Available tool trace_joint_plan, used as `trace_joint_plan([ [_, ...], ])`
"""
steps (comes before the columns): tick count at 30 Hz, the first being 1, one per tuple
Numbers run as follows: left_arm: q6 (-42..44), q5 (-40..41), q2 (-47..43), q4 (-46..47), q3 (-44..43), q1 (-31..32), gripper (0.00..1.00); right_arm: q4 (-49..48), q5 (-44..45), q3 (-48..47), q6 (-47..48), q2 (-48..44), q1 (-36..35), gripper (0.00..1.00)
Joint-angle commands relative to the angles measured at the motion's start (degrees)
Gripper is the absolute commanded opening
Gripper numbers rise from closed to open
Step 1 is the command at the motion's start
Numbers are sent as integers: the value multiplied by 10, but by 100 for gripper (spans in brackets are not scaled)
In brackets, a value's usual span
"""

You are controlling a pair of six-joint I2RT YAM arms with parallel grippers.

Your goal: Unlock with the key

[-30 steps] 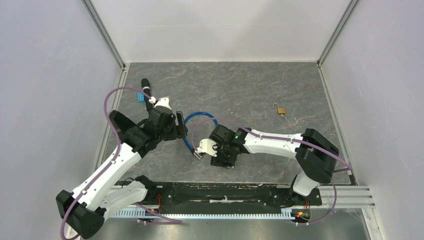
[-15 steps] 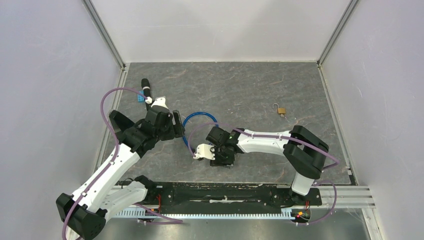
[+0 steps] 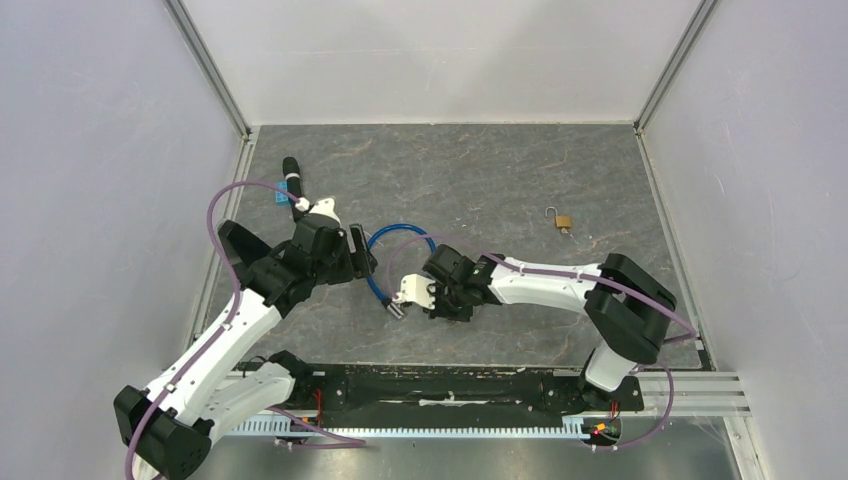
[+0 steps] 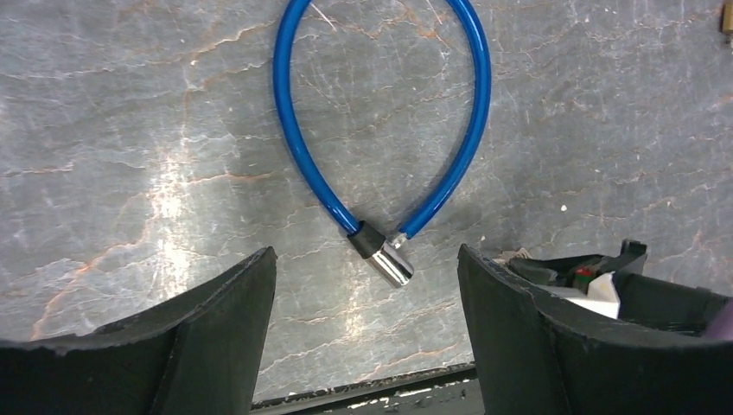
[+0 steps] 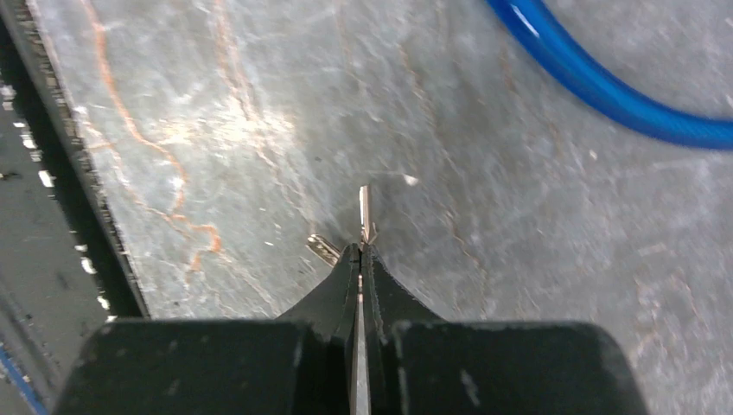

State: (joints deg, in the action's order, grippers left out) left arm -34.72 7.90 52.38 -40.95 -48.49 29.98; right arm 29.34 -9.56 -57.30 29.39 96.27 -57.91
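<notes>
Overhead view of a grey marbled worktop (image 3: 520,170) walled in white, with two white-and-black robot arms reaching in from the near edge.

The left arm (image 3: 235,320) stretches up the left side, and its gripper (image 3: 360,252) hovers just left of a blue cable lock (image 4: 367,242). Its jaws are spread wide and hold nothing. This arm has barely shifted over the last second.

The right arm (image 3: 540,285) lies low across the middle. Compared with half a second ago, its elbow has swung back out to the right and its wrist has lifted slightly away from the near edge.

The cable lock lies flat as a closed loop in the centre-left, where it was before. Its silver barrel (image 4: 393,266) points toward the near edge, and the right arm's wrist is just to the right of it.

A small brass padlock (image 3: 563,221) sits well apart on the right side.

The right gripper (image 5: 360,252) points down at bare worktop with its jaws clenched on a thin metal key (image 5: 366,214). The blade sticks out past the tips, and the blue cable is nearby but not touching it.
</notes>
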Motion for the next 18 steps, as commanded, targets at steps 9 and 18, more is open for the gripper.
trace_joint_plan([
  [9, -102, -90, 24, 94, 38, -3, 80, -101, 28, 69, -65, -95, 20, 0],
  [18, -297, -137, 58, 219, 94, 5, 80, -250, 127, 145, -86, -201, 9, 0],
])
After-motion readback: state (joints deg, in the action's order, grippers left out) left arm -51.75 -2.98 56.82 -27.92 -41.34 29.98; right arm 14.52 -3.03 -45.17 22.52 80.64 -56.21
